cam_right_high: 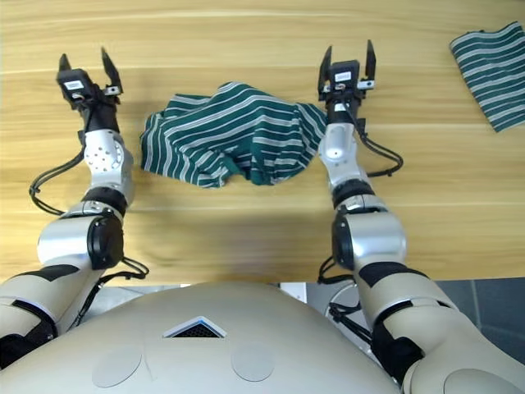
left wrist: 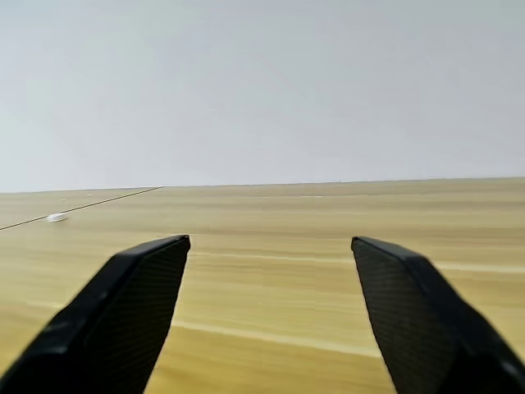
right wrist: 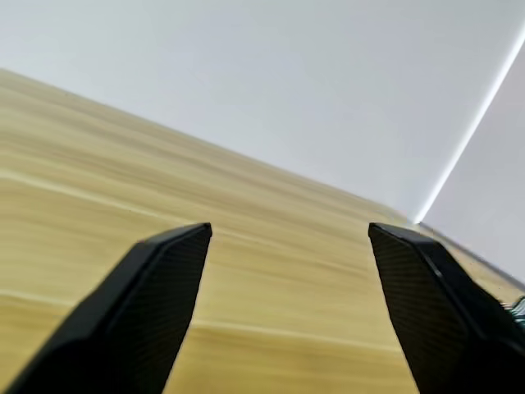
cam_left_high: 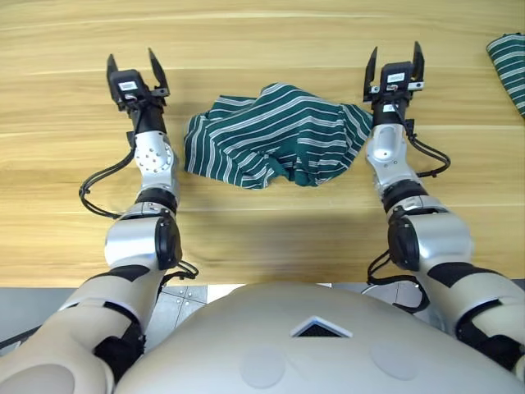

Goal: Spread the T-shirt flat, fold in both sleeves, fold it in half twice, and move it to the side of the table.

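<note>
T-shirt point(cam_left_high: 275, 135) lies crumpled in the middle of the desk point(cam_left_high: 262, 33); left gripper point(cam_left_high: 137, 64) and right gripper point(cam_left_high: 394, 56) flank it, both released, empty; striped cloth point(cam_left_high: 510, 66) at the right edge.

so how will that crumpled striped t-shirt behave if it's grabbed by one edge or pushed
The T-shirt lies bunched in soft folds, so it is probably floppy: lifted by one edge, the rest would likely hang and drag. It looks thin, so likely light. Pushed along the smooth table, it would probably bunch up further rather than slide whole.
</note>
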